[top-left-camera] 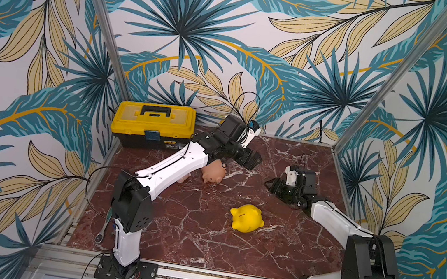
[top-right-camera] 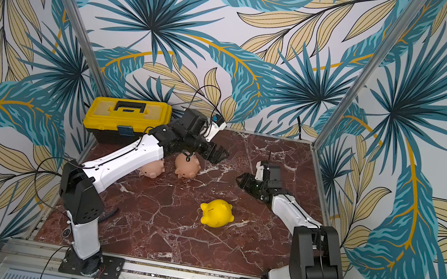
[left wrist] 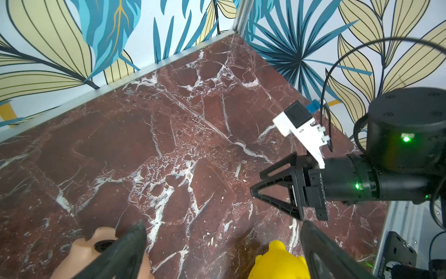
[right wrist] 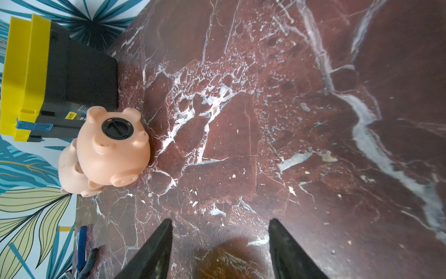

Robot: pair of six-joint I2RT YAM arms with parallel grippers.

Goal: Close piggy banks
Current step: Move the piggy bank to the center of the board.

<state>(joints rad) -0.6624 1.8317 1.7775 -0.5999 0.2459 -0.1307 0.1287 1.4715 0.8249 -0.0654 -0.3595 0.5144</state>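
Note:
Two pink piggy banks lie near the toolbox. One (top-left-camera: 213, 172) (top-right-camera: 187, 166) (right wrist: 113, 149) lies on its side with a black plug (right wrist: 117, 129) in its belly. My left arm partly covers the second (top-right-camera: 151, 168) (right wrist: 70, 171). The yellow piggy bank (top-left-camera: 247, 218) (top-right-camera: 217, 213) (left wrist: 280, 263) lies mid-table. Open and empty, my left gripper (top-left-camera: 252, 159) (left wrist: 222, 229) hangs just beyond the nearer pink pig (left wrist: 82, 256). My right gripper (top-left-camera: 270, 183) (left wrist: 257, 181) (right wrist: 220, 222) is low over bare marble to the right, open and empty, pointing toward the pink pigs.
A yellow-and-black toolbox (top-left-camera: 152, 123) (right wrist: 48, 79) stands shut at the back left corner. A ratchet wrench (top-left-camera: 102, 233) lies by the left arm's base. Patterned walls with metal posts (top-left-camera: 377, 95) close in the marble table (top-left-camera: 200, 234) on three sides.

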